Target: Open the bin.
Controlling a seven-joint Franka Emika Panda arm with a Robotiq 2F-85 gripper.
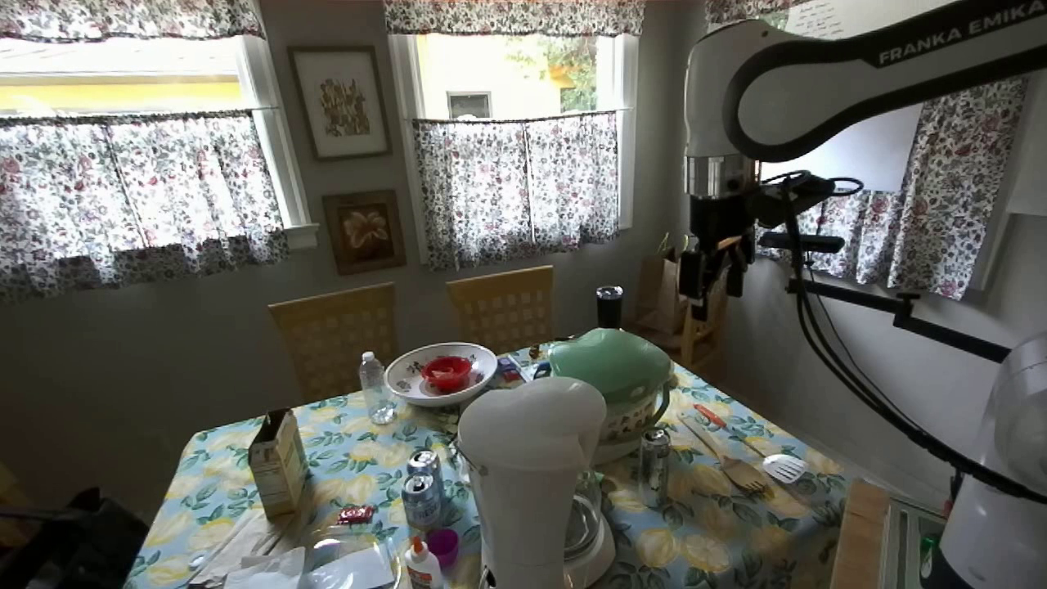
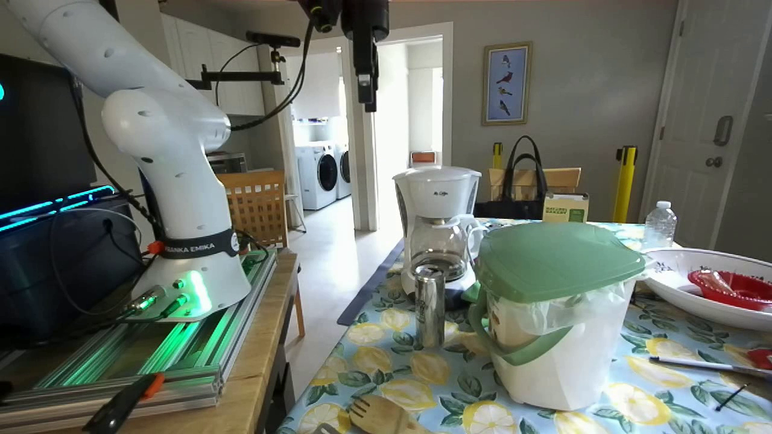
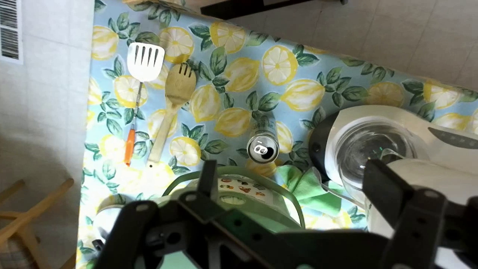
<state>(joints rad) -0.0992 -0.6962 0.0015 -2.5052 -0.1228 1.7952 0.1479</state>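
"Starting at the coffee maker [image 1: 527, 466], foremost in an exterior view, what do you meet next?"

"A silver can [image 1: 654, 473] near it, then your bin [image 1: 626, 415] just beyond it, green lid [image 1: 609, 360] down. Well above the coffee maker's level hangs your gripper [image 3: 291, 168], fingers [image 3: 208, 177] spread wide, nothing between them."

"How should the lid handle for you?"

"Probably light, slightly flexible, slippery. Pinch its overhanging edge above the drooping handle [image 2: 534, 351], sparing the soft liner [image 2: 597, 303]; you can't tell which side it swings from."

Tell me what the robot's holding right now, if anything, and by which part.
Nothing is held: the hand is open and hangs in the air, clear of the bin.
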